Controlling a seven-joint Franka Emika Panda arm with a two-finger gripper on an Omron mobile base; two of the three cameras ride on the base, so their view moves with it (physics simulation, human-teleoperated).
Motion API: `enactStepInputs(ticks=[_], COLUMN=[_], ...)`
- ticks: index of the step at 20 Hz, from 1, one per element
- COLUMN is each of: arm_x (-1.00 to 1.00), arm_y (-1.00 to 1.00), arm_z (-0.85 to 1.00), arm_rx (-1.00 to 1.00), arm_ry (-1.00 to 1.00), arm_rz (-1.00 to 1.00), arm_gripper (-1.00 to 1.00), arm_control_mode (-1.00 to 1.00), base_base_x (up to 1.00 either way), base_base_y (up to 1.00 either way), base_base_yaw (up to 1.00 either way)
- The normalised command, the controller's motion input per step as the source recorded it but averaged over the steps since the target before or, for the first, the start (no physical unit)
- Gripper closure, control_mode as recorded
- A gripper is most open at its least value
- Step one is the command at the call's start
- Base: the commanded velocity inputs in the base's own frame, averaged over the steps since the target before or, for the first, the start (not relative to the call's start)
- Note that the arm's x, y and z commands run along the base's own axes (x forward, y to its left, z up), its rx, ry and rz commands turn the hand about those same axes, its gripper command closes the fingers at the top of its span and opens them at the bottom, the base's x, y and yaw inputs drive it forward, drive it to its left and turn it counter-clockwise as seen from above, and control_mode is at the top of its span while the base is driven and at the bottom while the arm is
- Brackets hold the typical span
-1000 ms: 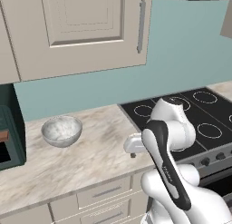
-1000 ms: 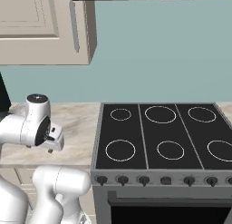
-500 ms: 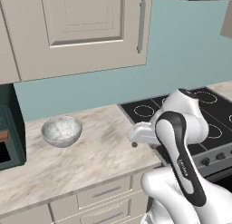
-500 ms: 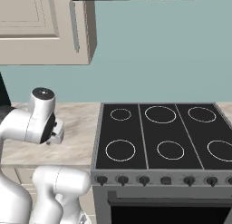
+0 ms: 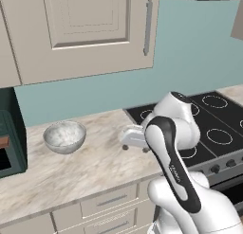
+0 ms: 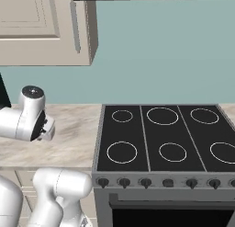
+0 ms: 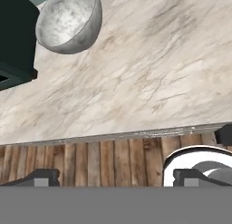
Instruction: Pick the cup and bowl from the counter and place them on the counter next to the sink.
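Note:
The bowl (image 5: 64, 136), round and grey-white speckled, rests on the beige marbled counter (image 5: 90, 171) at the left, close to a dark green appliance. My gripper (image 5: 125, 143) hovers over the counter to the right of the bowl, a good hand's length from it, beside the stovetop's left edge. The hand view looks down at the bowl (image 7: 70, 21) in its upper left. There the gripper (image 7: 115, 177) is open, its fingertips (image 7: 43, 177) far apart with nothing between them, above the counter's (image 7: 149, 78) front edge. From the right, the gripper (image 6: 47, 131) shows at the far left. The cup and the sink are out of view.
A dark green appliance (image 5: 9, 143) stands at the counter's left end, right beside the bowl. The black stovetop (image 6: 160, 134) with white rings lies to the right of my arm. Cream upper cabinets (image 5: 85, 34) hang above the counter. Wooden floor (image 7: 90, 159) shows below the counter's front edge.
The arm has lifted and folded, and the hand has risen slightly and shifted left toward the bowl. The bowl has not moved. The jaws stay open.

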Motion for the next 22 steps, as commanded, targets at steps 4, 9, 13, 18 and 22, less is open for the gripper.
enactStepInputs(ticks=[4, 9, 13, 18, 22], arm_x=[0.51, 0.59, 0.45, 0.41, 0.52], arm_y=[0.64, 0.52, 0.27, 0.02, 0.00], arm_z=[0.00, 0.00, 0.00, -0.02, -0.03], arm_rx=[0.00, 0.00, 0.00, 0.00, 0.00], arm_ry=[0.00, 0.00, 0.01, 0.00, 0.03], arm_rz=[-0.12, -0.13, -0.04, 0.00, 0.04], arm_gripper=[-1.00, -1.00, -1.00, -1.00, -1.00], arm_control_mode=[-1.00, -1.00, -1.00, -1.00, -1.00], base_base_x=[0.00, 0.00, 0.00, 0.00, 0.00], base_base_y=[0.00, 0.00, 0.00, 0.00, 0.00], base_base_yaw=[0.00, 0.00, 0.00, 0.00, 0.00])
